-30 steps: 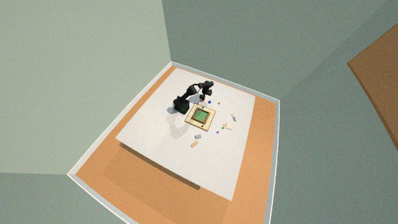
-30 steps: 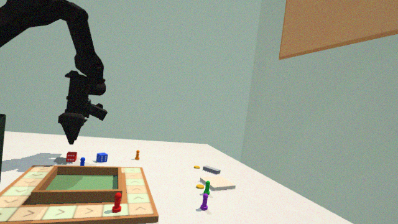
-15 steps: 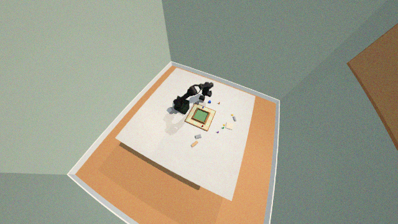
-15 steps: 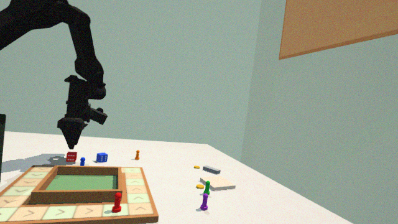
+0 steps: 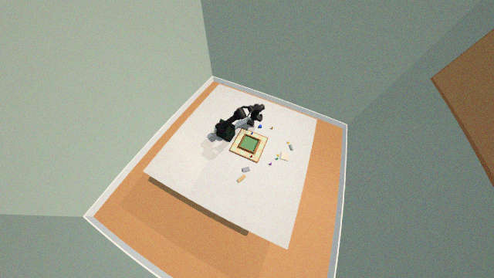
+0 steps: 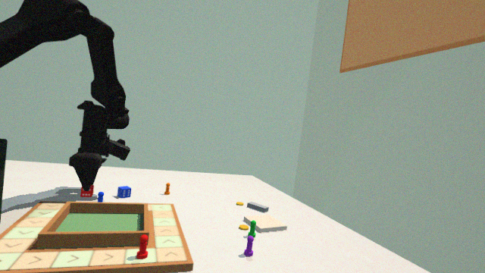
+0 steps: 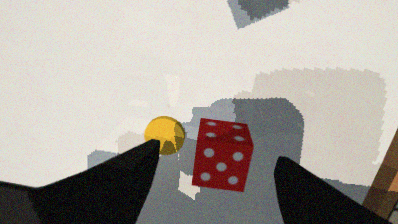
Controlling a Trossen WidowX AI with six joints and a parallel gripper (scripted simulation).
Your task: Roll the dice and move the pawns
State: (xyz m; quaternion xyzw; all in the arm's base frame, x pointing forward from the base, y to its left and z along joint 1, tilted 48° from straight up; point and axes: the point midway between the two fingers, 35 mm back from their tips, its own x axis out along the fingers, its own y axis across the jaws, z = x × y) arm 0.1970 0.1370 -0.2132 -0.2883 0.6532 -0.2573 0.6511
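Observation:
My gripper (image 6: 87, 188) (image 7: 218, 156) is open, pointing down over the red die (image 6: 86, 193) (image 7: 218, 162). In the wrist view the die shows between the two fingertips, with gaps on both sides; its larger visible face shows five pips. The blue die (image 5: 260, 126) (image 6: 124, 192) lies on the table behind the board (image 5: 262, 144) (image 6: 72, 258). The blue pawn (image 5: 252, 133) (image 6: 101, 196) stands at the board's far side, the red pawn (image 5: 251, 156) (image 6: 142, 247) on its near row. The tray (image 6: 95, 240) in the board's middle holds no die.
A yellow disc (image 7: 162, 131) lies beside the red die, near the left fingertip. An orange pawn (image 5: 272, 127) (image 6: 167, 189) stands beyond the blue die. Right of the board are a green pawn (image 6: 252, 229), a purple pawn (image 6: 248, 246) and a cream slab (image 5: 284, 156) (image 6: 265, 223).

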